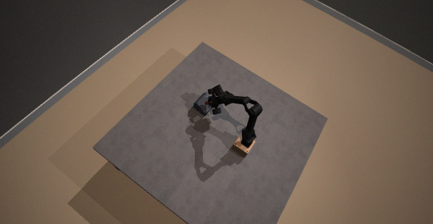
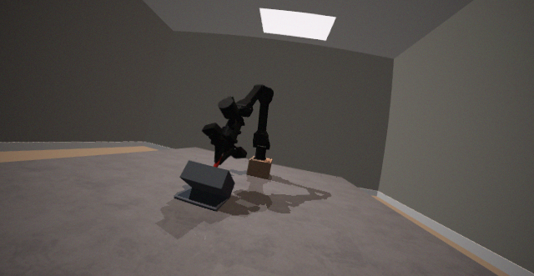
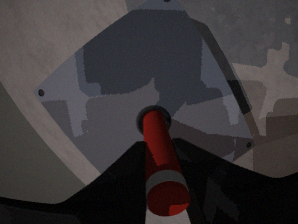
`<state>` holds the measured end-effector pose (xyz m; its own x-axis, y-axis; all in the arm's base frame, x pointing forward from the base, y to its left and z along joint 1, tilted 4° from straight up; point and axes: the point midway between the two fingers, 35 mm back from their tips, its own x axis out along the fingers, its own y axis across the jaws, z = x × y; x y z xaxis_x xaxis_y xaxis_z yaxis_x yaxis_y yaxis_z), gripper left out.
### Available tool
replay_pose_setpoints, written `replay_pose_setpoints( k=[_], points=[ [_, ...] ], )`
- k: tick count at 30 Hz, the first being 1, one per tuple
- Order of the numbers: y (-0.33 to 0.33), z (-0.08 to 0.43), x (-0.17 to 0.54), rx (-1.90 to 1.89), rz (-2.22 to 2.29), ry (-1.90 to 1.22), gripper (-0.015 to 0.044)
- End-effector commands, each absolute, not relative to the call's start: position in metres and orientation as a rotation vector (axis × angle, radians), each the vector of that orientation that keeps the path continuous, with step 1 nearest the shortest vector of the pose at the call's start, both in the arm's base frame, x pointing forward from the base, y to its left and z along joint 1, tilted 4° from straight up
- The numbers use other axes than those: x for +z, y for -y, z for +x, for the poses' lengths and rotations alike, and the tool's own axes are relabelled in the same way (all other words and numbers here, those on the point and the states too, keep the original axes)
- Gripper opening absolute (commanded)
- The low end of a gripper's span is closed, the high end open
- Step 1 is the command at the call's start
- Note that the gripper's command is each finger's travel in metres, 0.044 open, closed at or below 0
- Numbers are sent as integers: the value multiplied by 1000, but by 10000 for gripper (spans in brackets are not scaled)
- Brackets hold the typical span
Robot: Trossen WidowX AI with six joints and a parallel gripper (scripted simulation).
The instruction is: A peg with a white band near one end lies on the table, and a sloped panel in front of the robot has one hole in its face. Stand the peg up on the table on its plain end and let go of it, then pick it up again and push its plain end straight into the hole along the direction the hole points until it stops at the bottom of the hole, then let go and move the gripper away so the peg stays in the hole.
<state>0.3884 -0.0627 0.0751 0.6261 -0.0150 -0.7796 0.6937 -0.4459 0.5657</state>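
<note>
The red peg [image 3: 159, 142] [image 2: 216, 164] is held between the fingers of my gripper [image 3: 158, 148] [image 1: 210, 102] [image 2: 219, 160], which is shut on it. The white-banded end points back toward the wrist camera. The plain end is at the mouth of the hole [image 3: 140, 122] in the sloped panel [image 3: 120, 112] [image 1: 201, 101] [image 2: 206, 176], with the dark rim showing around it. The tip seems to be just inside; how deep it reaches cannot be told. The fingertips are a little above the panel face, and most of the peg stands out of the hole.
The panel stands on a flat base plate [image 2: 183, 196] on the grey table [image 1: 152, 132] [image 2: 313, 234]. The arm rises from a wooden block [image 1: 243, 147] [image 2: 259, 168] on the table. Shadows of the arm fall across the panel and table.
</note>
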Motion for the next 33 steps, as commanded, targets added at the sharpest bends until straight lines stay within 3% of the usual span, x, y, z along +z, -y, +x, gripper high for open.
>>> replay_pose_setpoints(
  k=[1, 33],
  points=[
    [63, 390, 74, -907, 1870, -537, 0],
    [63, 398, 63, -905, 1867, -544, 0]
  ],
)
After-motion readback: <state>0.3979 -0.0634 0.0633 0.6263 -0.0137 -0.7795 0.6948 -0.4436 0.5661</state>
